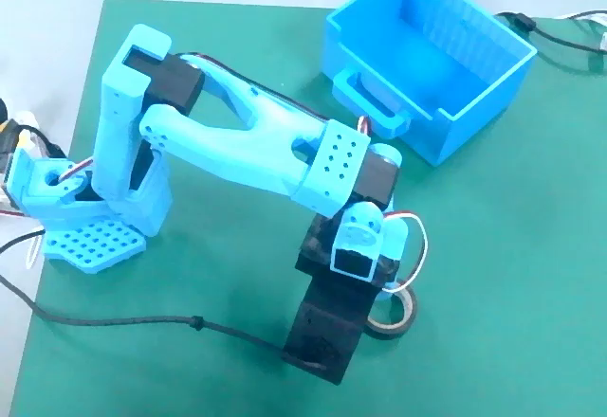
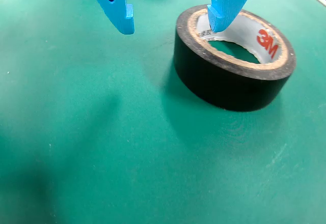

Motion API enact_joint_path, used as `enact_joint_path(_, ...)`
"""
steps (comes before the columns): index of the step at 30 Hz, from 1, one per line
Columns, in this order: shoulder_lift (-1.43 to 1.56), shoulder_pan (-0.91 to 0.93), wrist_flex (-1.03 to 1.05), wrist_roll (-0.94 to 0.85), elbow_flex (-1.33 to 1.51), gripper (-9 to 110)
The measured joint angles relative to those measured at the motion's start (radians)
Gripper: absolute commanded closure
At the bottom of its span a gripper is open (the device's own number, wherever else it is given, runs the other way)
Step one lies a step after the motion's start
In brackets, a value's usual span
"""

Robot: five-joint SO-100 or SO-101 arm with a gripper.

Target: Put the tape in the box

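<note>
Wrist view, claw [image 2: 170,23] apart, one fingertip inside tape [image 2: 229,81], green mat [image 2: 91,147], box [image 1: 427,57] well apart

A red "3M" logo is printed inside the tape [image 2: 234,76] core.

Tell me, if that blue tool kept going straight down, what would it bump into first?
Probably the tape: one finger of the open tool already dips into its hole, the other hangs outside over the green mat.

A green mat [image 1: 531,275] with black cables [image 1: 123,320] across it.
</note>
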Motion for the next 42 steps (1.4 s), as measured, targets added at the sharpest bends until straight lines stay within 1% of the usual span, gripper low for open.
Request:
enact_joint_path(12,-0.035,-0.003,-0.015,0.000,0.000,82)
enact_joint_path(29,-0.058,0.012,-0.034,-0.066,0.000,82)
enact_joint_path(38,-0.060,0.012,-0.034,-0.067,0.000,83)
enact_joint_path(40,-0.060,0.012,-0.034,-0.067,0.000,85)
enact_joint_path(42,-0.060,0.012,-0.034,-0.067,0.000,90)
